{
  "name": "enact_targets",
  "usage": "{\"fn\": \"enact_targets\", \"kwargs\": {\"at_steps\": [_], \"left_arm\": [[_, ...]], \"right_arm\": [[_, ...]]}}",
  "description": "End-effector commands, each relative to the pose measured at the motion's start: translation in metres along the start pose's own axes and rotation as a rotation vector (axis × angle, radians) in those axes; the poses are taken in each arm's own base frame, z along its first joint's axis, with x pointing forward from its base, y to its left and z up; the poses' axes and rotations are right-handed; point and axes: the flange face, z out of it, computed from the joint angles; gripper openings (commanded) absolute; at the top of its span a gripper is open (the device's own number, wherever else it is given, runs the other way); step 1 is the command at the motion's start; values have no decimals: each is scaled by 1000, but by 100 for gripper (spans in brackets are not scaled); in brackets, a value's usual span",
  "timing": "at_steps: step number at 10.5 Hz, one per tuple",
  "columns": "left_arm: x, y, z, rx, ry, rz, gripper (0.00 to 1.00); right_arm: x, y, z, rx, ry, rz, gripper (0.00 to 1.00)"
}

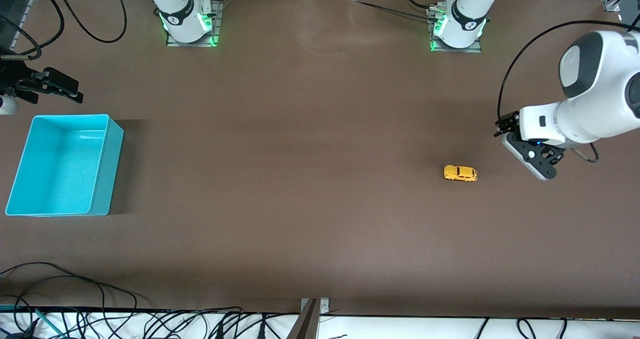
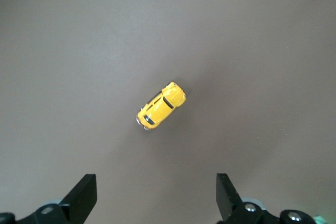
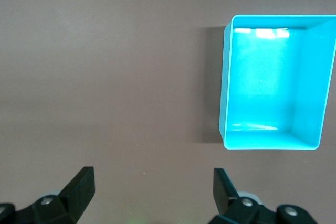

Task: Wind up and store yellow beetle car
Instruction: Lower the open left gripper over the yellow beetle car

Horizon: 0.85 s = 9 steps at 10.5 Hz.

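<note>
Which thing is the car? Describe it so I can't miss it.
On the brown table, look toward the left arm's end, well away from the turquoise bin. The car sits alone on its wheels, close to the open left gripper. It is tiny, yellow and rounded, with dark windows.

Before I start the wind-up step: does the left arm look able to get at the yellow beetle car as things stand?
Probably yes. The left gripper hangs open over bare table just beside the yellow beetle car, toward the left arm's end. The car stands alone, with nothing on or against it, so the way looks free.
</note>
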Motion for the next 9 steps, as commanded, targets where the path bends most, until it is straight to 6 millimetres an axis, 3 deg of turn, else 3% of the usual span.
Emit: {"fn": "enact_targets", "kwargs": {"at_steps": [1,5,9], "left_arm": [[0,2,32,26,-6,175,100],[4,-3,102,22,0,366,100],[0,7,172,51,20,544,100]], "right_arm": [[-5,0,-4,11,4,9,100],[0,0,-2,9,23,9,100],[4,0,0,6,32,11,100]]}}
